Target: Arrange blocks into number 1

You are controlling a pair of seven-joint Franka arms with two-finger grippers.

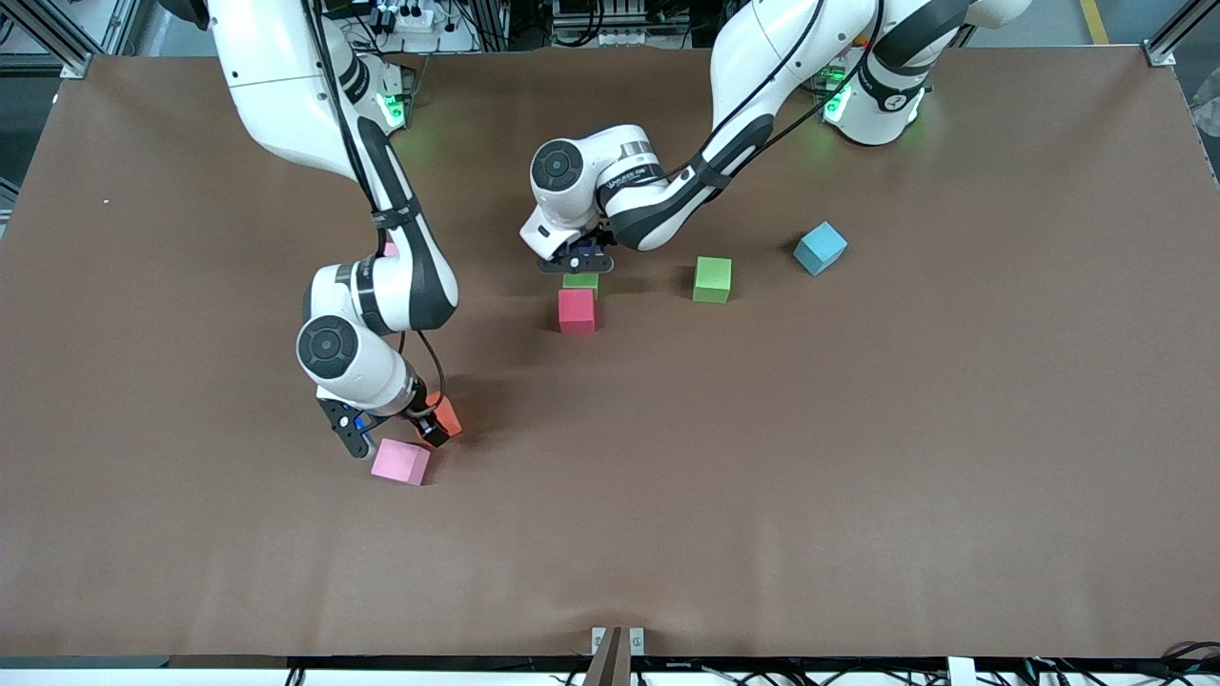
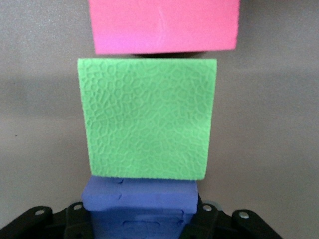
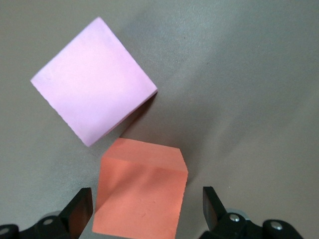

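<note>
Near the middle of the brown worktop (image 1: 858, 457), the left gripper (image 1: 579, 259) stood low over a short row of blocks. In the left wrist view a purple block (image 2: 140, 196) sat clamped between its clenched fingers, touching a green block (image 2: 148, 118), and just past that lay the red block (image 2: 163, 25), a thin shadowed gap showing between the two. The front view showed only a sliver of that green block (image 1: 580, 280) under the gripper, with the red block (image 1: 577, 311) nearer the camera. The green face was finely crackled in texture; the red was smooth and matte.

A second green block (image 1: 712, 279) lay apart, toward the left arm's end of the worktop, and a light blue cube (image 1: 820, 248) sat farther that way, turned at an angle.

Toward the right arm's end, the right gripper (image 1: 389, 438) was still above the worktop, its fingers (image 3: 79, 209) spread wide on either side of the orange block (image 3: 140, 191) with gaps showing on both sides, so it was not grasping. A pink cube (image 1: 400, 461) lay just beside the orange block (image 1: 444, 415), nearer the camera, corner toward it.
</note>
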